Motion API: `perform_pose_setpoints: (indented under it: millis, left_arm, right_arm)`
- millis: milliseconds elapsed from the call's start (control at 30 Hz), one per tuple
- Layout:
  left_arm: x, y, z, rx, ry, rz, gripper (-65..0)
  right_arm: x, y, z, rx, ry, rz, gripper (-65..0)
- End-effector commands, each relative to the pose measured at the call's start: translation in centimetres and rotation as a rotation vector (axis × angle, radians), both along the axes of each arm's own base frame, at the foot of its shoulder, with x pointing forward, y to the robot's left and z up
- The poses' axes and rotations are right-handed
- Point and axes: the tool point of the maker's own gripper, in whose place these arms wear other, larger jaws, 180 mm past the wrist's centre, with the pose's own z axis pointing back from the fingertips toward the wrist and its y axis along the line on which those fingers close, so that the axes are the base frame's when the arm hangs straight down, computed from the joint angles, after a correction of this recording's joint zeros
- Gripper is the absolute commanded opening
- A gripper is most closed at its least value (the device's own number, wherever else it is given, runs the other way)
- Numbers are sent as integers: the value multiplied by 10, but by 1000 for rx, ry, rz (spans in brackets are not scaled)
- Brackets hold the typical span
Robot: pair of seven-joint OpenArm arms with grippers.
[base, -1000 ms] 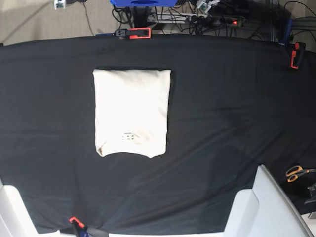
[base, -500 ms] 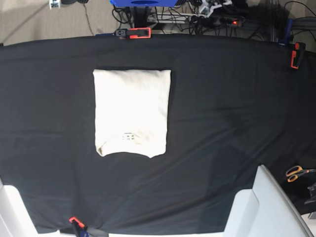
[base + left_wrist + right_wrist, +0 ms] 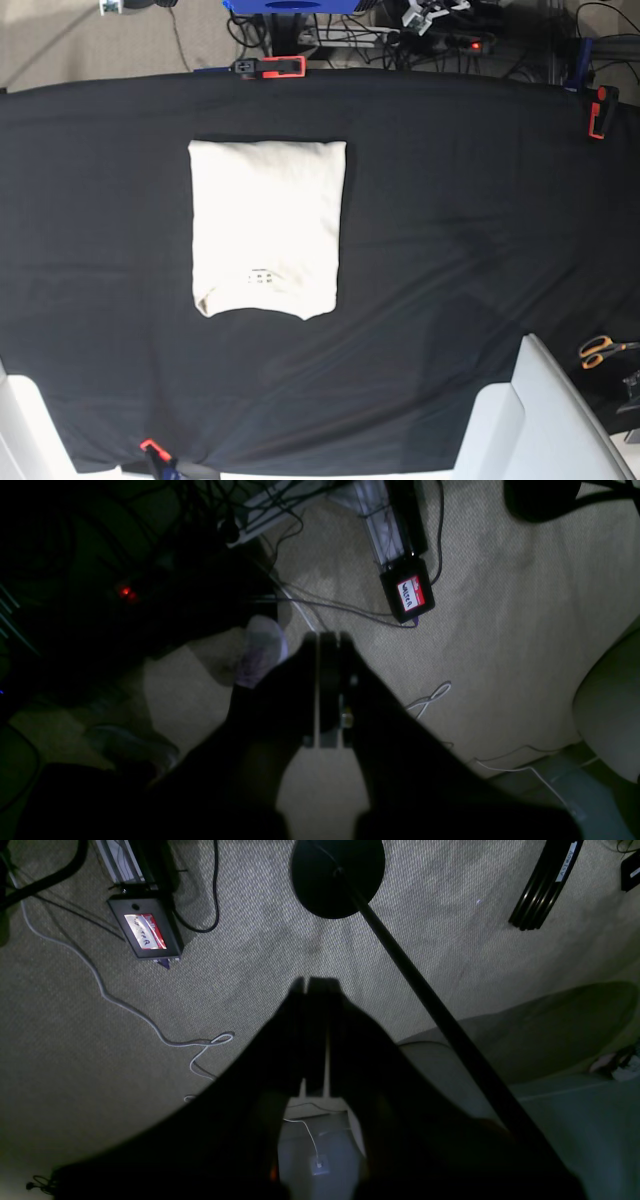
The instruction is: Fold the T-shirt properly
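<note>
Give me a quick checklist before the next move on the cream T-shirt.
1. Cream cotton T-shirt folded into a neat rectangle: ok.
2. Shirt lies flat on the black tablecloth: ok.
3. Left gripper shut, holding nothing: ok.
4. Right gripper shut, holding nothing: ok.
5. Both arms off the shirt, wrist cameras facing the floor: ok.
6. Orange-handled scissors away from the shirt: ok.

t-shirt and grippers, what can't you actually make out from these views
- T-shirt, base view: the layers under the top face are hidden by the cloth itself; the dark neck print is too small to read.
- left gripper, left wrist view: a dark silhouette shut over carpet; no table in frame.
- right gripper, right wrist view: the same, in shadow.
- Base view: both grippers lie outside the frame.
</note>
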Motion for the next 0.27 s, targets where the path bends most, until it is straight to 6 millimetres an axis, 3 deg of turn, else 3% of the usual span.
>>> perform_pose_setpoints:
  millis: [0, 233]
  left_arm:
    - [-3, 3, 1, 6, 0, -2, -650]
    - [-6, 4, 1, 8, 6, 2, -650]
  right_arm:
    - [-8, -12, 4, -22, 16, 5, -650]
    - [-6, -11, 3, -21, 13, 5, -650]
